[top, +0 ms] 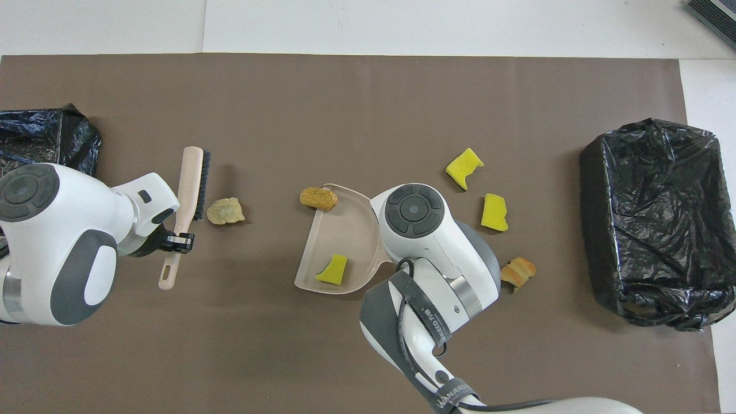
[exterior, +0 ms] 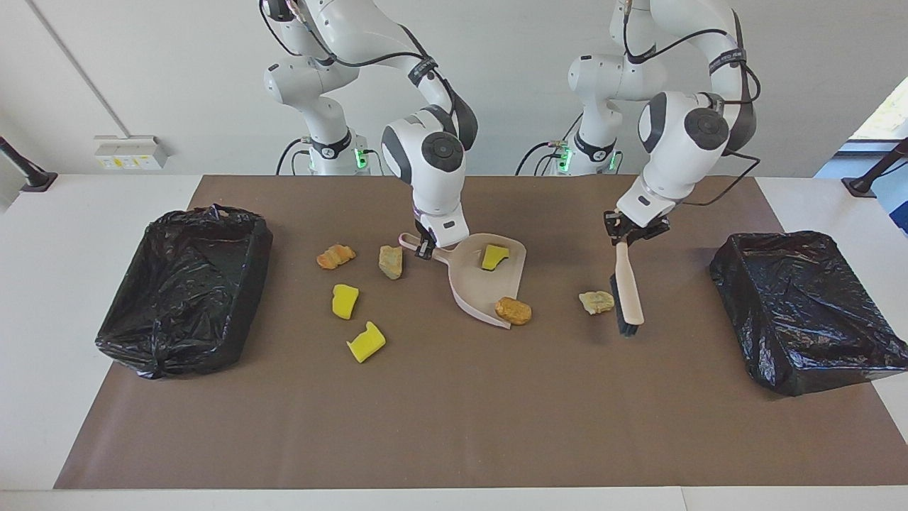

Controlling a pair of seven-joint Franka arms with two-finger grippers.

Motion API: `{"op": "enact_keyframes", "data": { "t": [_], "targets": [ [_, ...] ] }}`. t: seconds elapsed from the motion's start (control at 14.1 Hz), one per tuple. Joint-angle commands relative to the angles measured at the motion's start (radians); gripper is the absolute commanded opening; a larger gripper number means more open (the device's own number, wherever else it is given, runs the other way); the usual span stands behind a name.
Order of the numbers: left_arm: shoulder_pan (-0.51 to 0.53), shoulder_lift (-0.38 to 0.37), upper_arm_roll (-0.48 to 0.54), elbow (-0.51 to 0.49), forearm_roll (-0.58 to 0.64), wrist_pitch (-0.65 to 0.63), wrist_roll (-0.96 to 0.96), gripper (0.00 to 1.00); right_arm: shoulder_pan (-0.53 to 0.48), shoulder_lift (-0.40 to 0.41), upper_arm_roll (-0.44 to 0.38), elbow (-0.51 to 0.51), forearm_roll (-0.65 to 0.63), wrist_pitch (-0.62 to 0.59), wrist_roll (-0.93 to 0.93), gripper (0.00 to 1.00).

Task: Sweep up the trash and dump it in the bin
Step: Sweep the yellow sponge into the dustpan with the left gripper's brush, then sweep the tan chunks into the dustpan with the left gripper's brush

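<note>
Yellow sponge chunk [exterior: 494, 256] in dustpan [exterior: 477, 287]: likely light, soft; sweep, don't pinch. Left gripper [exterior: 630, 236] fingers clench brush [exterior: 628, 294]; right gripper [exterior: 425, 248] fingers clench dustpan handle.

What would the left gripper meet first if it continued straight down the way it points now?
The left gripper, shut on the brush, points down at the brown mat; it would probably meet bare mat first, beside the pale beige lump.

"WANJEED" runs along the arm strap [top: 432, 322].
</note>
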Motion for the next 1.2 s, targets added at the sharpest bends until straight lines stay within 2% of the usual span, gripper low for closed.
{"op": "enact_keyframes", "data": {
  "t": [0.0,0.21,0.5,0.64,0.85,1.13],
  "targets": [
    [-0.018,0.061,0.024,0.006,0.025,0.063,0.021,0.0,-0.001,0.013,0.004,0.007,-0.019,0.019,0.038,0.0],
    [-0.07,0.104,0.023,0.004,0.025,0.093,0.014,0.0,-0.001,0.013,0.004,0.007,-0.019,0.021,0.039,0.0],
    [-0.168,0.092,0.005,-0.01,0.014,0.064,-0.054,0.0,-0.001,0.013,0.004,0.007,-0.019,0.019,0.048,0.0],
    [-0.168,0.081,-0.079,-0.014,0.01,0.018,-0.101,0.0,-0.001,0.013,0.004,0.007,-0.019,0.021,0.053,0.0],
    [-0.168,0.07,-0.196,-0.013,-0.088,0.015,-0.184,0.0,-0.001,0.013,0.004,0.007,-0.019,0.021,0.053,0.0],
    [-0.165,0.069,-0.35,0.01,-0.095,0.008,-0.348,0.0,-0.001,0.013,0.004,0.007,-0.019,0.022,0.053,0.0]
  ]
}}
